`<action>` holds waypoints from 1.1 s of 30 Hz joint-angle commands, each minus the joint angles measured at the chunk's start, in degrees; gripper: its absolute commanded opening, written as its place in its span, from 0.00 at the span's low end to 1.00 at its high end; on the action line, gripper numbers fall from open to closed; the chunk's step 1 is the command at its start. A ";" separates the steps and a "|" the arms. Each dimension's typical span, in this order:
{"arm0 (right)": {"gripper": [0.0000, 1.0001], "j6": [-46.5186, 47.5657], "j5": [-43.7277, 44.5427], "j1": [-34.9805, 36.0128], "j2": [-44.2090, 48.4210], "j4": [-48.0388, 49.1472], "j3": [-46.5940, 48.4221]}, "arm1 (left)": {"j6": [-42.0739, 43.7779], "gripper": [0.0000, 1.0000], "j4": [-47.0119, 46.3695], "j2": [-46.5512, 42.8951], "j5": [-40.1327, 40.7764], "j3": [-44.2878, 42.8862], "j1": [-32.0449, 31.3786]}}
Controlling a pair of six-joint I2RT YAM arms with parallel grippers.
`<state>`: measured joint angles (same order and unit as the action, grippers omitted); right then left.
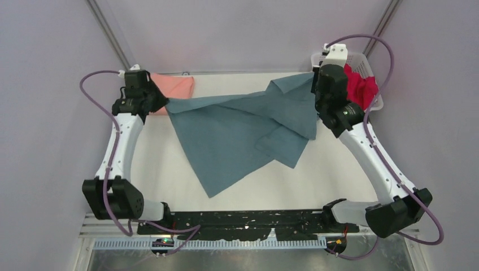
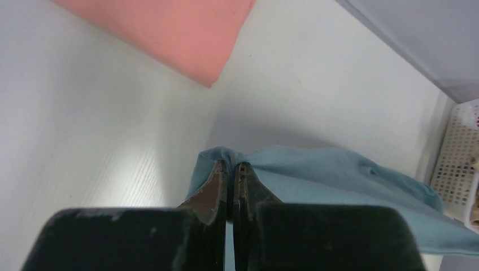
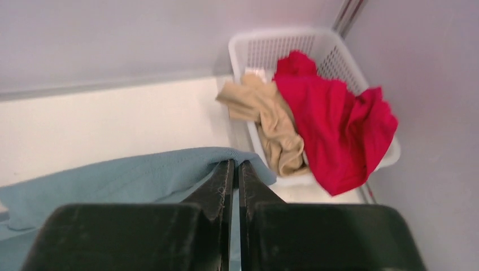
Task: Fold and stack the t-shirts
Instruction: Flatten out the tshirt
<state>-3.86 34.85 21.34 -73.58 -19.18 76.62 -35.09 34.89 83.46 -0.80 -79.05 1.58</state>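
Note:
The slate-blue t-shirt hangs stretched between both grippers above the table, its lower part draping down to the surface. My left gripper is shut on its left corner. My right gripper is shut on its right edge. The salmon-pink t-shirt lies folded at the back left, also in the left wrist view. The red t-shirt and the beige t-shirt lie crumpled in the white basket.
The white lattice basket stands at the back right corner, behind the right arm. The side walls and a back wall close in the white table. The arm bases sit at the near edge.

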 commanded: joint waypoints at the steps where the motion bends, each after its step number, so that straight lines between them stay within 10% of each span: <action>1: 0.05 11.20 1.25 -0.16 8.15 5.41 6.60 | 2.05 0.00 1.64 -13.06 3.96 -1.88 0.18; 14: 0.05 17.63 -20.04 -0.14 26.40 -2.03 22.08 | 3.39 0.00 0.53 -40.84 -3.63 -7.98 0.03; 33: 0.06 19.02 -33.94 -0.17 22.13 -7.78 53.71 | 4.36 0.00 10.69 -46.70 -9.57 -32.05 0.04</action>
<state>14.28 2.42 21.37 -49.93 -28.97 128.53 -31.07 43.81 37.56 -10.28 -110.89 1.48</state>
